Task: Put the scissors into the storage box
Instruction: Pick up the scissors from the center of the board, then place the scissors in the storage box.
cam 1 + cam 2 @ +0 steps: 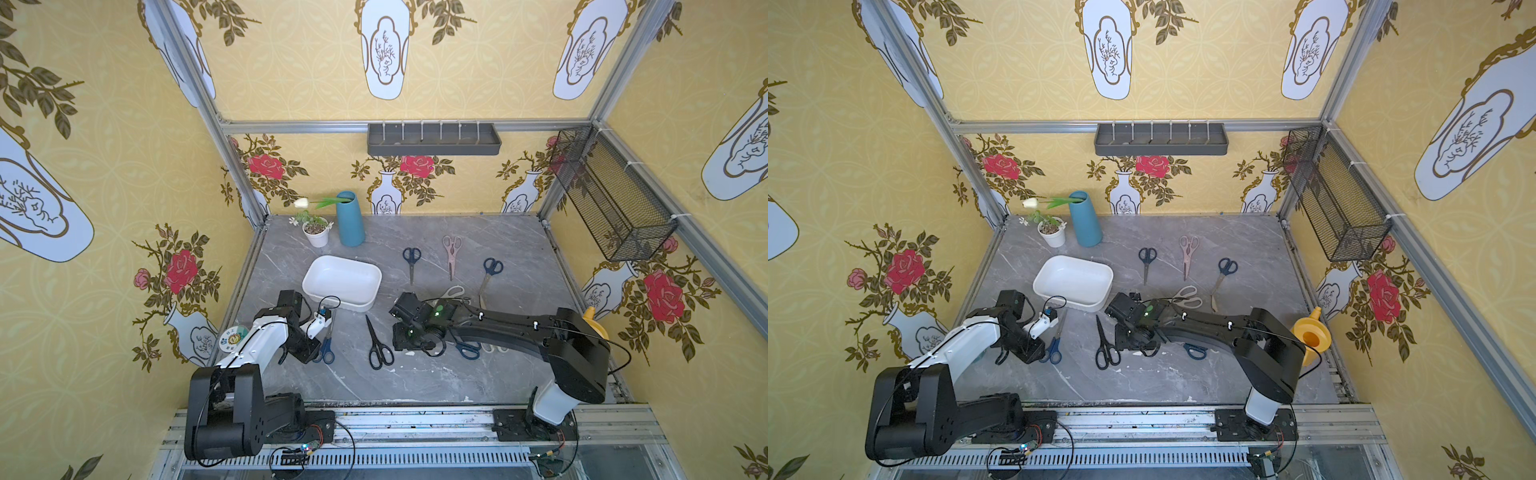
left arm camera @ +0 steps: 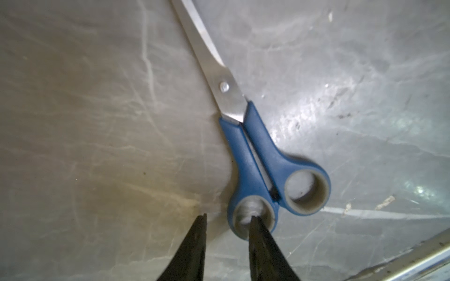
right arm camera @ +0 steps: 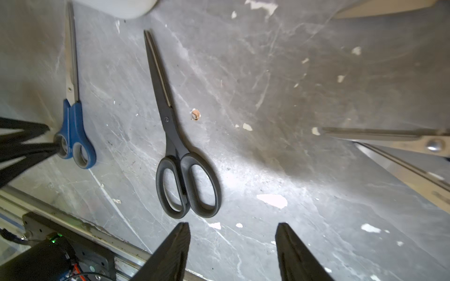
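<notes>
Top views: your storage box (image 1: pixel 341 282) sits on the table (image 1: pixel 478 374), with the blue scissors (image 1: pixel 328 352) just in front of it.
Left wrist: your left gripper (image 2: pixel 229 216) is apart, one finger inside a blue handle loop, one outside.
Right wrist: your right gripper (image 3: pixel 232 226) is wide apart, near the black scissors (image 3: pixel 170 121), not touching them.

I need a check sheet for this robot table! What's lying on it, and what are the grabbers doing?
Surface: grey marble table, with white flecks.
Job's things: box empty; blue scissors, black scissors, pink scissors and more pairs all lie on the table, some partly under the right arm.
Clutter: vase, plant pot, yellow watering can.
Grippers: left gripper open, one finger inside a blue scissors handle ring; right gripper open, empty, near the black scissors.
Cables: black cable loops at the left wrist; more run along both arms.
Surroundings: flowered walls; grey tray and mesh basket hang on them.
</notes>
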Motion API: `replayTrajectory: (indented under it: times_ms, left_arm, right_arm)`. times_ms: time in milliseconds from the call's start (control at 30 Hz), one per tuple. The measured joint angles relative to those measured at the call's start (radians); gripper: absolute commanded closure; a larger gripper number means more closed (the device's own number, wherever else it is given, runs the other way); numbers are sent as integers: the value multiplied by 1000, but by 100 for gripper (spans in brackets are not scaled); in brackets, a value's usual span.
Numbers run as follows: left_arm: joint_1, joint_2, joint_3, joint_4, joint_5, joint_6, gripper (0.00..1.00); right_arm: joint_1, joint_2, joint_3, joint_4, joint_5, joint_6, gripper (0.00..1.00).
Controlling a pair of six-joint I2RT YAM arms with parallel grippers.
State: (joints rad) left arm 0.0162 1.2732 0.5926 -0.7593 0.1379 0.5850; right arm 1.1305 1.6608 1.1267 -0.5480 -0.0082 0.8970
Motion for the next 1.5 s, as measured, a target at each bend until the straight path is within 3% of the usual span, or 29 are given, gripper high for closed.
replayTrajectory:
  times_ms: [333, 600, 700, 900, 1033, 1133, 1333, 1500]
  left_arm:
    - [-3, 117, 44, -6, -4, 8, 73]
    - [-4, 144, 66, -18, -33, 26, 99]
    - [-5, 109, 73, -54, -33, 39, 100]
    - [-8, -63, 154, -290, -52, 91, 100]
    - [-10, -196, 293, -453, -68, 112, 100]
    - [-23, -211, 479, -534, -90, 139, 100]
    - [-37, 45, 814, -510, -154, 329, 100]
    - [-34, 195, 821, -291, -145, 678, 100]
  right_arm:
    - [-8, -51, -31, 5, 69, 45, 38]
    - [-8, -63, -48, 32, 103, 56, 37]
    - [-11, -103, -79, 37, 135, 77, 37]
    - [-47, -248, -206, 56, 217, 158, 37]
    - [-93, -366, -307, 55, 257, 215, 36]
    - [-132, -432, -361, 55, 269, 236, 36]
    - [-200, -476, -395, 69, 278, 254, 34]
    - [-205, -451, -364, 99, 278, 233, 34]
